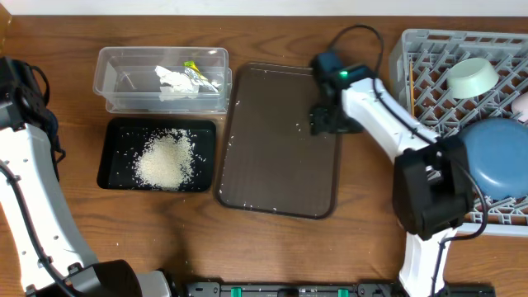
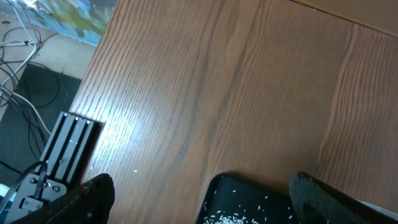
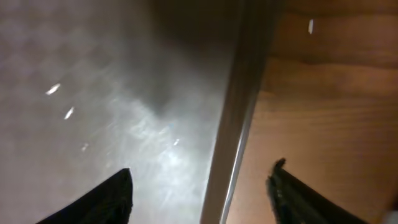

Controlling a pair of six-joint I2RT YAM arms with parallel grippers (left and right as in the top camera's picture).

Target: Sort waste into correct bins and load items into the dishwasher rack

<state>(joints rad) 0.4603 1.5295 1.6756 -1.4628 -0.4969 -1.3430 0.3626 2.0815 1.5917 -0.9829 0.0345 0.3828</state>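
Right tool (image 1: 330, 124): astride the right rim (image 3: 236, 112) of the brown tray (image 1: 272, 165), fingers (image 3: 112, 199) parted to either side, gripping nothing. Probably best: lower squarely, pinch the rim firmly, then tilt gently to slide stray rice grains (image 3: 53, 89) toward the black tray (image 1: 115, 140) by the table's (image 1: 272, 247) left edge. Seen only from the wrist: clearance beside the rim. Seen only from overhead: loaded rack (image 1: 412, 49). Left tool (image 2: 202, 199): wide, empty.

The tub (image 1: 124, 82) lies behind the rice tray (image 1: 115, 169); rightward, serving tray (image 1: 272, 161), then rack (image 1: 429, 49).
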